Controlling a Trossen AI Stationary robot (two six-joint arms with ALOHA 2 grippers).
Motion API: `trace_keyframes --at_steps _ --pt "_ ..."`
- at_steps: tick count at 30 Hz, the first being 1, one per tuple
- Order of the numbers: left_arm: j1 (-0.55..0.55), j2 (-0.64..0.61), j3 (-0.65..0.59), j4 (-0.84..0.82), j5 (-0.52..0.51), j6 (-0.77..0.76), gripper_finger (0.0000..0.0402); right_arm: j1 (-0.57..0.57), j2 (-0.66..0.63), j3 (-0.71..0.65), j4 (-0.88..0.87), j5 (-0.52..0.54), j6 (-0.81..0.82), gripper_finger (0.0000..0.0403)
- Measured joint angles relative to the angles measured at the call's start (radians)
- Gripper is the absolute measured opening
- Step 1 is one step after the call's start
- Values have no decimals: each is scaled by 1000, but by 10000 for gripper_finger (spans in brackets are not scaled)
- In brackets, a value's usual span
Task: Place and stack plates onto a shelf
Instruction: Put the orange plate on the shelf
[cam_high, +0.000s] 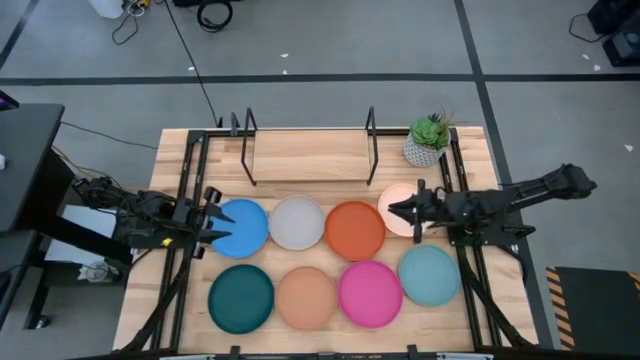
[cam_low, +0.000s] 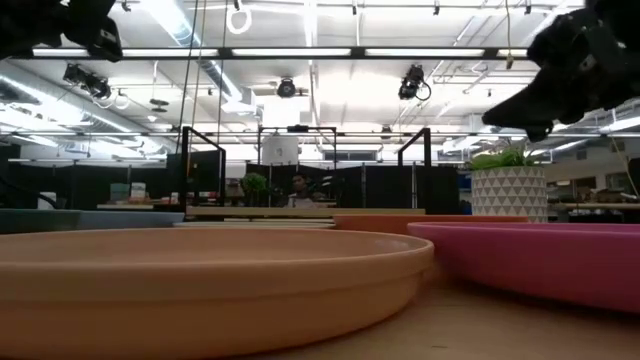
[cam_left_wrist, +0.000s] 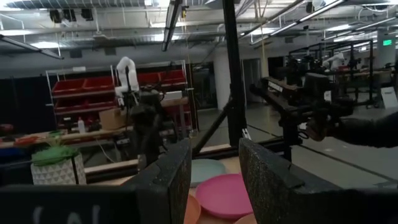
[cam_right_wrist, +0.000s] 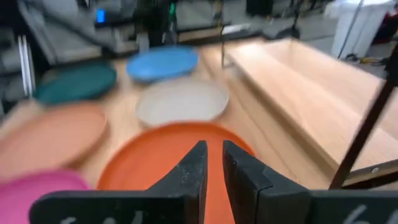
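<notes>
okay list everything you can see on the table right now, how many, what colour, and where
plates: eight. Back row: blue, grey, orange, cream. Front row: dark teal, tan, pink, light blue. All on the tabletop.
shelf: one, light wood with black uprights, back middle, no plates on it.
potted plant: one, green in a white pot, back right by the shelf.
left gripper: dark, open, at the blue plate's left edge.
right gripper: dark, slightly open, over the cream plate.

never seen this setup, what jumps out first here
Eight coloured plates lie in two rows on the table, from the blue plate to the light blue plate. Behind them the wooden shelf holds no plates, a potted plant beside it. The left tool hangs at the blue plate, the right tool over the cream plate.
</notes>
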Motion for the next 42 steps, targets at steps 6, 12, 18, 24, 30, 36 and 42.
trace_keyframes --at_steps 6,12,18,24,30,36,42 --pt "0 0 -1 -8 -31 -24 142 0 246 158 -184 -44 -70 78" --pt "0 0 -1 -23 -381 -85 142 1 465 297 -371 -81 -181 123" --pt "0 0 -1 -29 -504 -79 142 15 605 369 -415 -214 -386 172" --pt "0 0 -1 -18 -504 -71 142 61 680 404 -429 -227 -570 195" --pt "0 0 -1 -22 -504 -70 142 94 768 408 -435 -182 -663 182" --pt "0 0 -1 -34 -504 -67 142 99 833 407 -413 -126 -746 149" --pt "0 0 -1 -24 -504 -68 142 98 872 407 -383 -125 -775 96"
